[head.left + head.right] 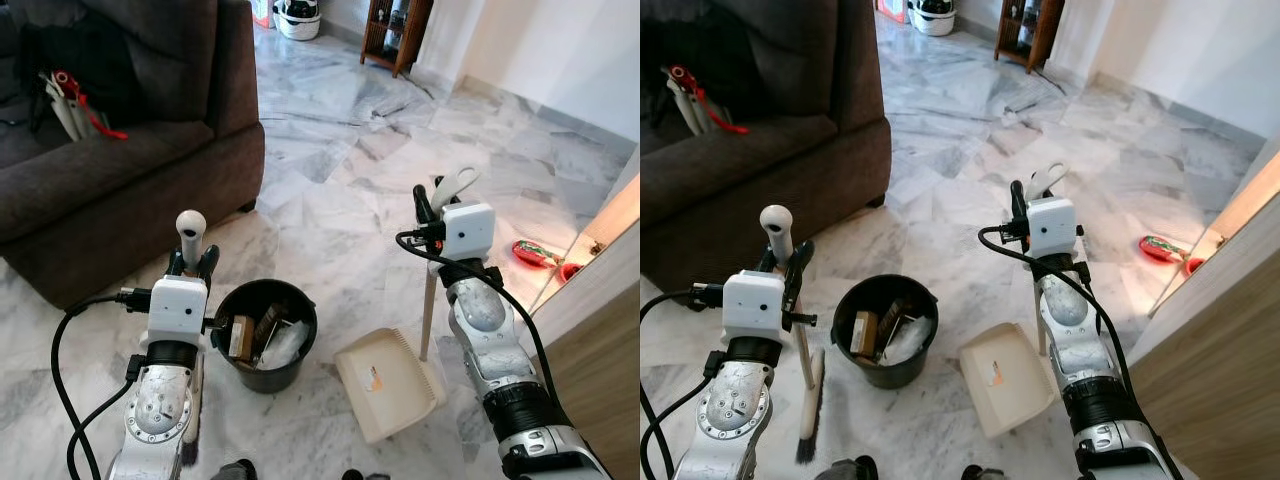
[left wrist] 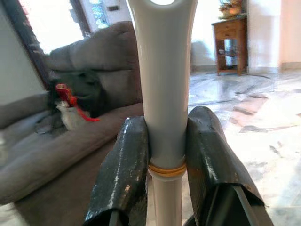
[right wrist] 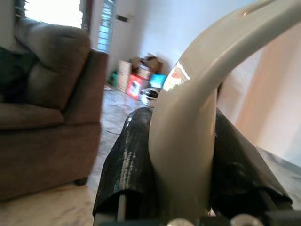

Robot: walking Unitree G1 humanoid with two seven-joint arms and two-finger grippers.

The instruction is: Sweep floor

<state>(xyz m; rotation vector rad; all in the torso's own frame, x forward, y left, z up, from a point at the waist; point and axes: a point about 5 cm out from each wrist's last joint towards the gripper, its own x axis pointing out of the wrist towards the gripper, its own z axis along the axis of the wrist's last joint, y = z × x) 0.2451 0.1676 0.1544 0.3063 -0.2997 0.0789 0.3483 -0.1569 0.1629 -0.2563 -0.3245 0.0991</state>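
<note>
My left gripper (image 1: 193, 262) is shut on the white broom handle (image 2: 163, 84), which stands upright with its dark bristles (image 1: 810, 420) on the marble floor, left of a black bin (image 1: 262, 336). My right gripper (image 1: 432, 205) is shut on the curved cream dustpan handle (image 3: 197, 113). The cream dustpan (image 1: 388, 383) rests on the floor just right of the bin, with a small orange scrap on its pan. The bin holds a brown box and crumpled white litter.
A dark brown sofa (image 1: 120, 150) stands at the left behind the bin, with a white and red item on its seat. A wooden cabinet (image 1: 600, 330) edge runs along the right. A red object (image 1: 538, 254) lies on the floor at right. Open marble floor (image 1: 350, 130) stretches ahead.
</note>
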